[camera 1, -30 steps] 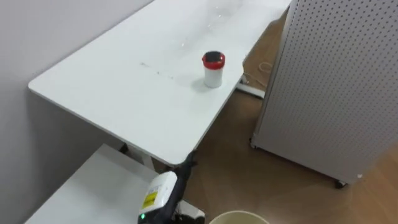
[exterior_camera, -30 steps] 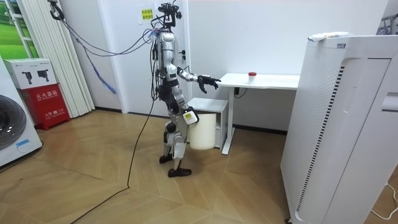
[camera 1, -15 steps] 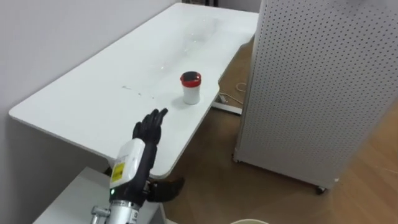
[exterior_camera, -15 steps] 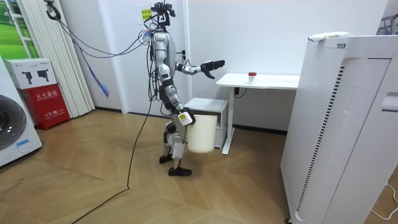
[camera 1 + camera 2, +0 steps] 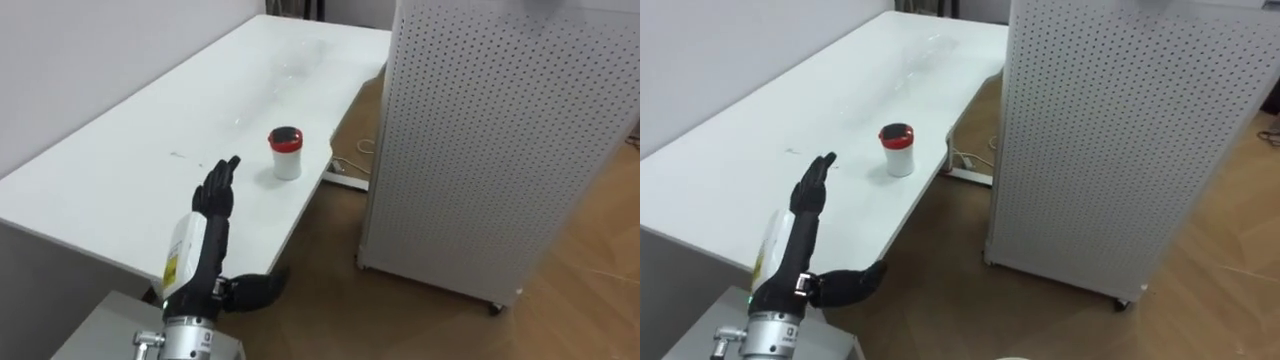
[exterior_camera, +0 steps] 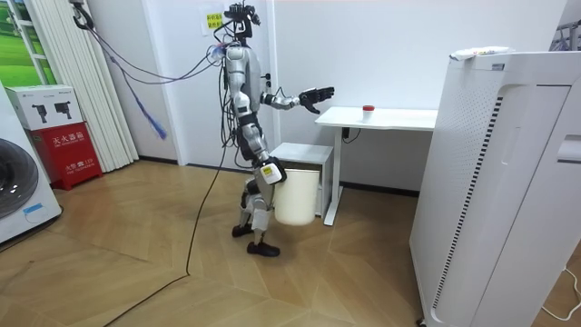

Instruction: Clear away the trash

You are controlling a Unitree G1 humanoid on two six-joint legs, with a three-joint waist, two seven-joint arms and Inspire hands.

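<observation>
One red-lidded white cup (image 5: 286, 153) sits on one white desk (image 5: 120, 190); one perforated white cabinet (image 5: 500, 140) and one white bin (image 6: 295, 195) stand nearby.

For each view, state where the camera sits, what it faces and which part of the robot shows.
Left eye view: on the head, looking down at the table and cup; open left hand shows.
Right eye view: beside it, same scene, same hand.
Room view: across the room, side-on; whole robot, right hand low at its side.
All share cup, table, left hand.
</observation>
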